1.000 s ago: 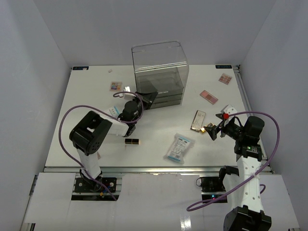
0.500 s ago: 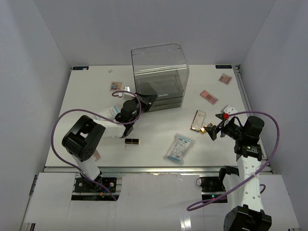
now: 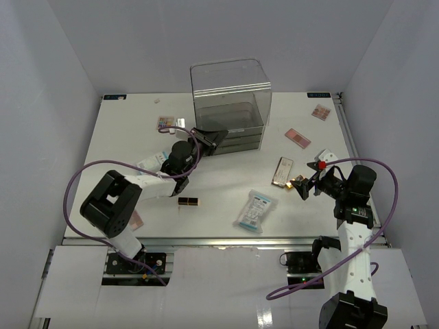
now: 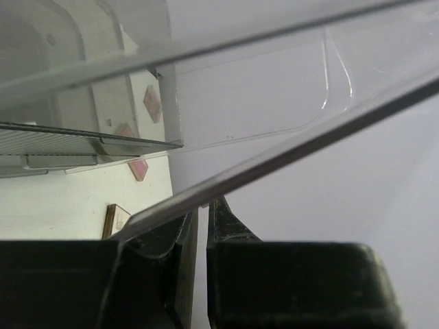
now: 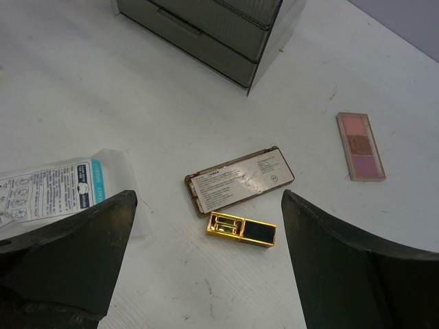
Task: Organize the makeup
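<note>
My left gripper (image 3: 208, 138) (image 4: 202, 214) is shut on the lower front-left edge of the clear acrylic box (image 3: 230, 96) (image 4: 260, 89), which leans back a little. My right gripper (image 3: 304, 185) (image 5: 209, 205) hangs open above a small gold-and-black case (image 5: 241, 229) (image 3: 297, 184) and a flat brown case (image 5: 239, 180) (image 3: 282, 171). The makeup is scattered. A pale-blue sachet (image 3: 254, 210) (image 5: 51, 188) lies at the front middle. A black-and-gold lipstick (image 3: 188, 201) lies near the left arm. A pink palette (image 3: 298, 138) (image 5: 361, 146) lies to the right of the box, and a multicolour palette (image 3: 165, 122) to its left.
Another palette (image 3: 320, 111) lies at the far right corner. A pinkish flat item (image 3: 136, 219) lies by the left arm's elbow. The box's grey drawers (image 3: 236, 140) (image 5: 206, 27) (image 4: 68, 140) face the front. White walls enclose the table (image 3: 123, 137) on three sides.
The clear box's top has shifted up and slightly right. The left arm has stretched forward, its elbow swinging down and left. The right arm has not moved.
</note>
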`<move>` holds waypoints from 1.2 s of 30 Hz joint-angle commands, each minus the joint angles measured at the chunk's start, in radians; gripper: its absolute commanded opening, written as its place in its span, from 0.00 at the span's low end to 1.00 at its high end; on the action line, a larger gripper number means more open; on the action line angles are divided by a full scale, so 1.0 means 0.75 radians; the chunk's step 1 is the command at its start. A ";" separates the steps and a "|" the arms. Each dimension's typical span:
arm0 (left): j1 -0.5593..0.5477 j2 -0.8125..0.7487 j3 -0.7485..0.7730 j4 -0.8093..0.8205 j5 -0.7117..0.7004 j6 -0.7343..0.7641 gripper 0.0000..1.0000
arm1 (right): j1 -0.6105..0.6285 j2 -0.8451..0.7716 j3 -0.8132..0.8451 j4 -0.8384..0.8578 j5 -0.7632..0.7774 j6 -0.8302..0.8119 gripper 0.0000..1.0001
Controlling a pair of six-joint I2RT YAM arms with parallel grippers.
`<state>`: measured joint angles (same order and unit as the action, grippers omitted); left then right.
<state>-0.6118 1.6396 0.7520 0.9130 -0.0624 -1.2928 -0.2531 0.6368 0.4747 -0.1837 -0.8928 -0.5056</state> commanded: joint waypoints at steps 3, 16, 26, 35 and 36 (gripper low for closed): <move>0.006 -0.101 0.080 0.157 0.031 -0.012 0.00 | -0.002 -0.002 -0.019 0.044 -0.022 -0.003 0.93; 0.006 -0.174 0.082 0.146 0.115 -0.011 0.00 | 0.016 0.001 -0.030 -0.096 -0.263 -0.238 0.92; 0.006 -0.224 0.091 0.138 0.120 -0.004 0.00 | 0.138 0.137 0.070 -0.692 -0.352 -1.297 0.93; 0.008 -0.208 0.092 0.158 0.104 -0.009 0.00 | 0.435 0.482 0.222 -1.074 -0.069 -2.114 0.92; 0.008 -0.208 0.093 0.159 0.104 -0.010 0.00 | 0.481 0.500 0.219 -1.055 -0.045 -2.104 0.92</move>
<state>-0.6106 1.5249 0.7692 0.9447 0.0113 -1.3094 0.0030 0.9613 0.5987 -0.8666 -1.0153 -1.7847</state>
